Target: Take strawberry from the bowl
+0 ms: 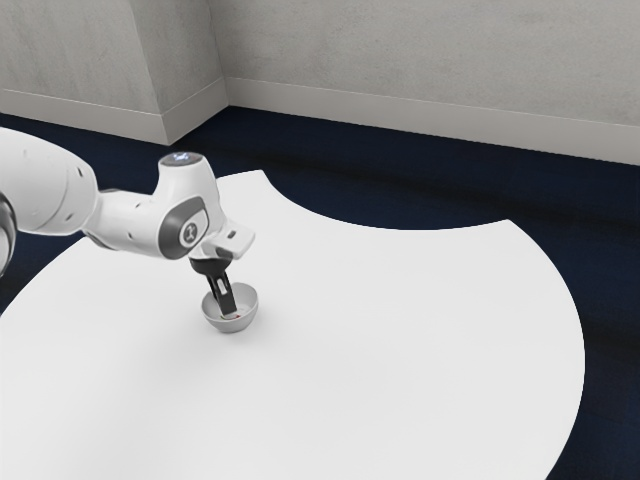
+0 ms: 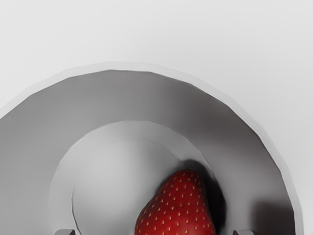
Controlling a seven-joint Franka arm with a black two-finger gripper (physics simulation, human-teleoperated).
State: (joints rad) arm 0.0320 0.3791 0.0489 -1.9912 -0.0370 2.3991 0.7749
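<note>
Reaching into a light-grey round bowl (image 1: 240, 324) on the white surface (image 1: 400, 350), the black two-finger pincer (image 1: 230, 313) is left of centre in the exterior view. Wrist view: the red, seed-dotted strawberry (image 2: 177, 210) lies in the bowl between widely parted fingertips (image 2: 65, 232), ungripped.

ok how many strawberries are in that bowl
1 that I can see. The strawberry lies inside the bowl, toward one side of its floor, right below my hand. Part of the bowl's inside is out of sight, so another could be hidden.
</note>
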